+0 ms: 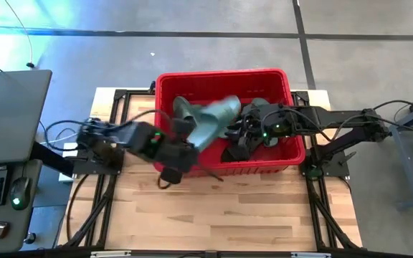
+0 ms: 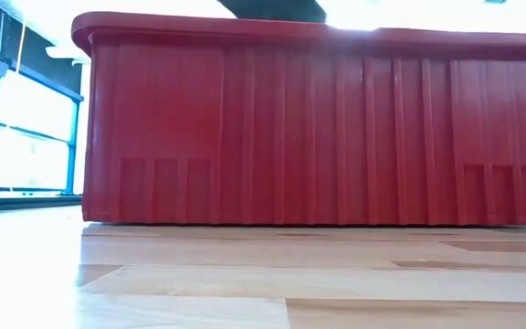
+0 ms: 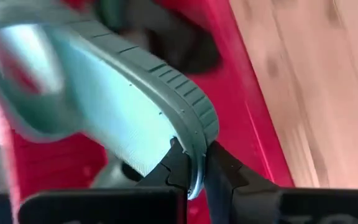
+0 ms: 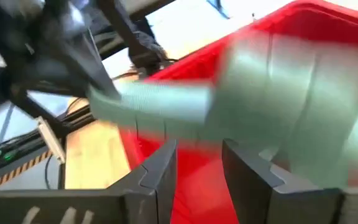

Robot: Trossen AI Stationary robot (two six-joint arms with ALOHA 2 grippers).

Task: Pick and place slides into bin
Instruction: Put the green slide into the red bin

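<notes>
Left gripper has its fingers clamped tight, while right gripper fingers stand parted

- The high view looks straight down on the whole worktop and both arms.
- The low view sits at worktop height, close against the red bin's long wall.
- The left wrist view peers past its tool, very near a green slide over the bin.
- The right wrist view faces the same slide and bin from the opposite side.
</notes>
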